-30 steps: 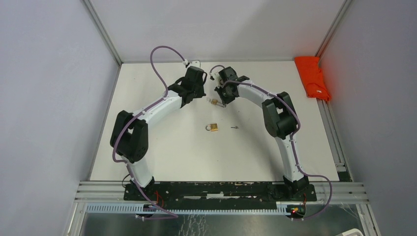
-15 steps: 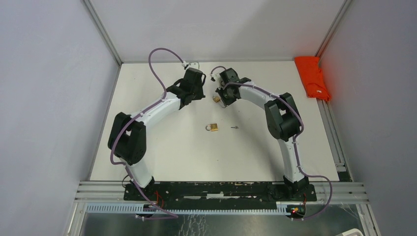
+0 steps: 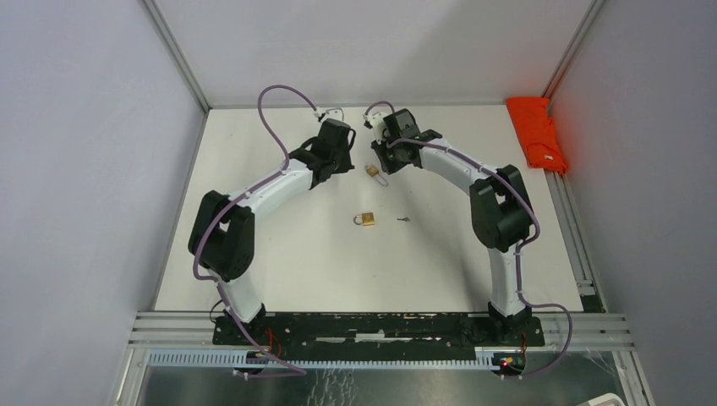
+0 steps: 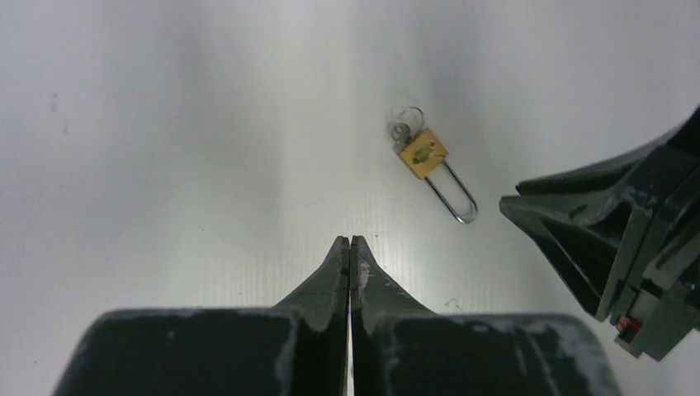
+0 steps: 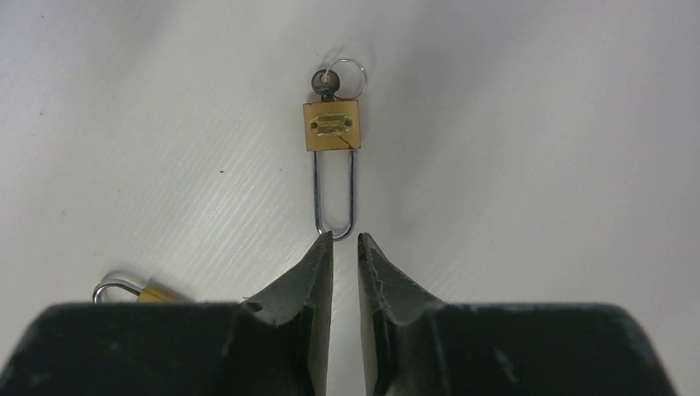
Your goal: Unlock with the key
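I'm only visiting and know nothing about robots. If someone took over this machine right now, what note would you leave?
Left gripper: shut, empty, hovering above the table.
Right gripper: slightly open, empty, tips just short of the shackle bend of the long-shackle padlock.
That padlock lies flat, a ringed key in its keyhole. A short-shackle padlock lies nearer the arm bases, a loose key beside it.
Done: key inserted in the long padlock; whether it is unlocked cannot be told.
Left: turn the key if needed, pull the shackle free.
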`<state>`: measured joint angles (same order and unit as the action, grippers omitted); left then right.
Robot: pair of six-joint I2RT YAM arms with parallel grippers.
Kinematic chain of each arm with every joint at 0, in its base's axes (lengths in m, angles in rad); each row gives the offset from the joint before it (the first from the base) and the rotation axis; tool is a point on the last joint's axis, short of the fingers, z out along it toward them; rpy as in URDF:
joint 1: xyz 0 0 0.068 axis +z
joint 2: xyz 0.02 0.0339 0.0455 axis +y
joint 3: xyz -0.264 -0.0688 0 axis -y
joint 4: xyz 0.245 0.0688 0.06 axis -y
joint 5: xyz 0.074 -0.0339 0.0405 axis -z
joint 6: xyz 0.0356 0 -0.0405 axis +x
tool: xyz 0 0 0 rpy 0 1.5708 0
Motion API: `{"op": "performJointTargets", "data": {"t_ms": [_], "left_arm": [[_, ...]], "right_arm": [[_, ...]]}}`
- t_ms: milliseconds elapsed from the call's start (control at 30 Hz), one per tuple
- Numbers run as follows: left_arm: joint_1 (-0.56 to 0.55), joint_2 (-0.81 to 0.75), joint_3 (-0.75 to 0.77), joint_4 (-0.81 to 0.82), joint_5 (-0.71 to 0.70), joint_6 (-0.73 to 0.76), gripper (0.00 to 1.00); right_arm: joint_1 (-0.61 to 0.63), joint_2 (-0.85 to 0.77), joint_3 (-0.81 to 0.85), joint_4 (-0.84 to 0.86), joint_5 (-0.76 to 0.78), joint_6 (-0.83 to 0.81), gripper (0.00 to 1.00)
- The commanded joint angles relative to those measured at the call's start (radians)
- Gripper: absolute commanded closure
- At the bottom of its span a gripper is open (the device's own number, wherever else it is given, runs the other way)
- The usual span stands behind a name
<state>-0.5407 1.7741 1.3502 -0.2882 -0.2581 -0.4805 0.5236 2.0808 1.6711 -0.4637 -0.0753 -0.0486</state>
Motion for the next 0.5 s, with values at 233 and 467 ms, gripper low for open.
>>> {"op": "performJointTargets", "data": {"t_ms": [233,467], "left_arm": [[0.027,-0.107,-0.026,-0.037,-0.178,-0.074,0.98],[0.029,-0.125,-0.039,-0.034,-0.171,-0.073,0.98]], "right_arm": [[0.071,0.101,0.051,-0.025,0.056,-0.082,0.67],[0.102,0.150,0.097,-0.042,0.186,-0.105,0.67]]}}
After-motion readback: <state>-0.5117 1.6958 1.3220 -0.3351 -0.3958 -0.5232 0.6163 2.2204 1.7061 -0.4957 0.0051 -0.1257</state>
